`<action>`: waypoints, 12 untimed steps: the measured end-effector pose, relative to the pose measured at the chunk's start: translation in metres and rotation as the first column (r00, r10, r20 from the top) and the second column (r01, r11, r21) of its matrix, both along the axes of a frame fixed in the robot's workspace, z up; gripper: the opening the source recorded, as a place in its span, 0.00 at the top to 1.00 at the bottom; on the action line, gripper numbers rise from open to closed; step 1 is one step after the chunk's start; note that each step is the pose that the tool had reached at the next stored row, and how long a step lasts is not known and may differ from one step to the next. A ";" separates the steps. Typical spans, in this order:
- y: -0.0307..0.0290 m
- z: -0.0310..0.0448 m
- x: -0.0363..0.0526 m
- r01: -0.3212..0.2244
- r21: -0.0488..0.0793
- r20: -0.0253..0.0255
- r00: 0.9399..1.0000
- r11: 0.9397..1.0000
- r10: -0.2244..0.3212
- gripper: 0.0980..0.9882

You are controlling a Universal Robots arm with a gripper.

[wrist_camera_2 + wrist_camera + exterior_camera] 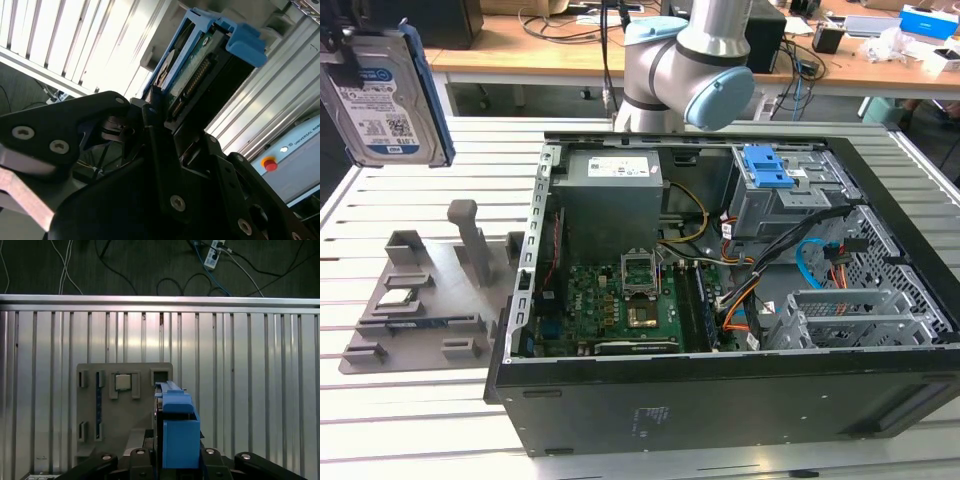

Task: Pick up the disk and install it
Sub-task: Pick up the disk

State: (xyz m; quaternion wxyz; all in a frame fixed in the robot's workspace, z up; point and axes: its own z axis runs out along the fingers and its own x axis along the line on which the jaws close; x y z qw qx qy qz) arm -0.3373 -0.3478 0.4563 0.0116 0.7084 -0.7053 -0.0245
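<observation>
The disk [385, 95], a silver hard drive with a white-and-blue label in a blue plastic caddy, hangs upright in the air at the exterior view's top left, well above the slatted table. My gripper [350, 35] is shut on its upper end. In both wrist views the disk [200, 65] [175, 425] sticks out edge-on from between the black fingers of my gripper [165, 115] [172, 460]. It hangs above the grey holder tray [430, 290] [125, 430].
The open computer case [720, 400] lies on the table at the exterior view's right, with a grey drive cage and its blue latch [767, 168] at the back. A small square chip [395, 298] [123, 382] sits on the tray. The arm's base [690, 60] stands behind the case.
</observation>
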 end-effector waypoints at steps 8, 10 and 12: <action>0.0002 0.0148 0.0008 0.000 0.000 -0.001 1.000 1.000 0.000 0.70; 0.0002 0.0195 0.0010 0.000 0.000 -0.001 1.000 1.000 0.000 0.70; 0.0002 0.0233 0.0011 0.000 0.000 -0.001 1.000 1.000 0.000 0.70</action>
